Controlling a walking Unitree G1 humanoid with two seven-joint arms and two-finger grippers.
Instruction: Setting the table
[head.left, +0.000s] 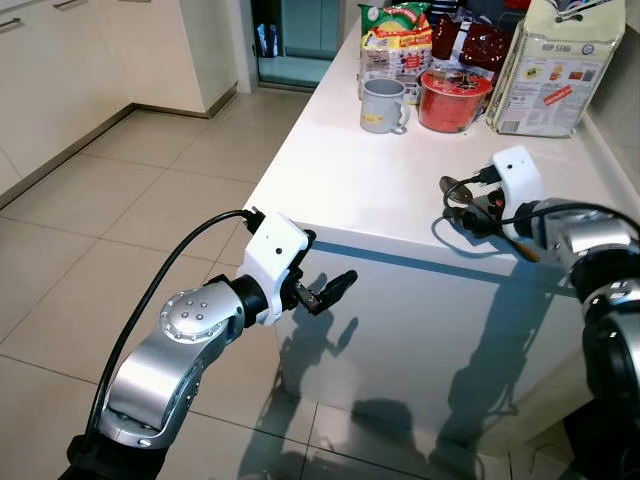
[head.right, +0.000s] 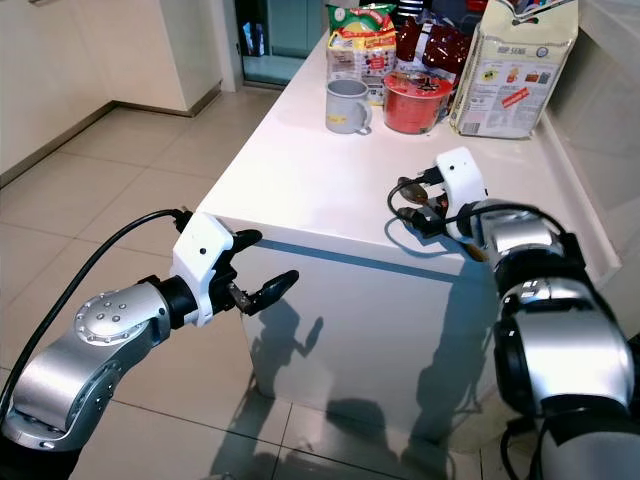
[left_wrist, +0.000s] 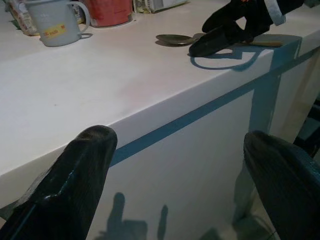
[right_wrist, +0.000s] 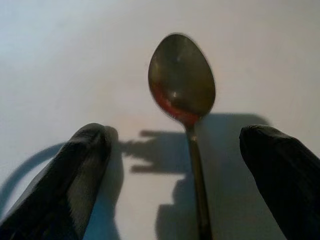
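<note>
The left gripper (head.left: 325, 290) is hovering with fingers spread, empty, in front of the white counter (head.left: 340, 170). The spoon (right_wrist: 182, 90) is lying flat near the counter's front edge, between the right gripper's (right_wrist: 175, 165) parted fingers. To grasp well, it should be lowering squarely over the handle before closing.

Home kitchen; white desk (head.left: 340, 170) carries grey mug (head.left: 383, 105), red instant-noodle bowl (head.left: 453, 99), snack packets (head.left: 395, 30); cream cabinets (head.left: 70, 70); beige tiled floor (head.left: 120, 220).
</note>
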